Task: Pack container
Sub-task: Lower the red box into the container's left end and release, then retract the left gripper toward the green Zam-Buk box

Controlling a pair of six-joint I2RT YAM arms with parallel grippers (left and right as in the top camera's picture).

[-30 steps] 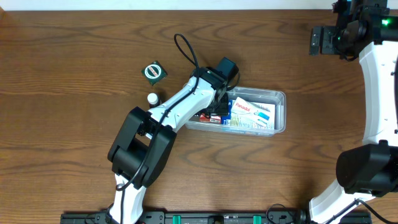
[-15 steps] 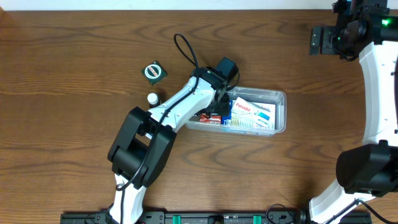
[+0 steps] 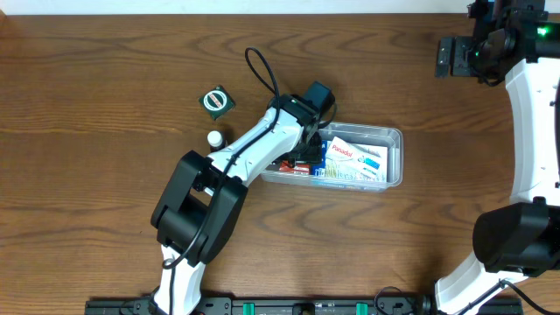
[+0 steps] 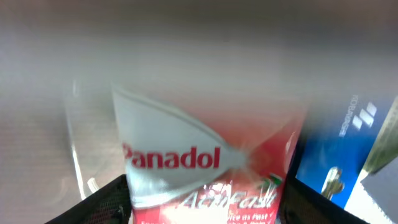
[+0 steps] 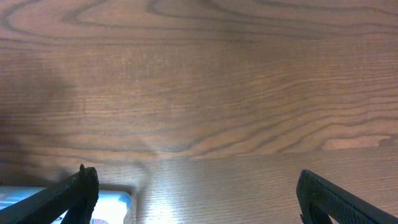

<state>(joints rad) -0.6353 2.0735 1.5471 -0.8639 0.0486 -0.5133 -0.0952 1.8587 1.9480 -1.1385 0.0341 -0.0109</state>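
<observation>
The container (image 3: 395, 149), a clear rectangular tub, lies right of the table's middle. It holds a white and blue Panadol box (image 3: 354, 158). My left gripper (image 3: 306, 157) reaches down into the tub's left end. In the left wrist view its fingers (image 4: 205, 208) are on both sides of a red Panadol box (image 4: 205, 155), with a blue box (image 4: 348, 143) just to the right. My right gripper (image 3: 448, 57) is open and empty over bare table at the far right; in the right wrist view (image 5: 199, 205) its fingers are wide apart.
A square green box (image 3: 215, 100) and a small white cap (image 3: 214, 138) lie left of the tub. The left arm's black cable (image 3: 261, 70) loops behind it. A pale blue-white patch (image 5: 109, 208) shows at the right wrist view's bottom left.
The left gripper has shifted very slightly inside the tub's left end. The right arm has not moved.
</observation>
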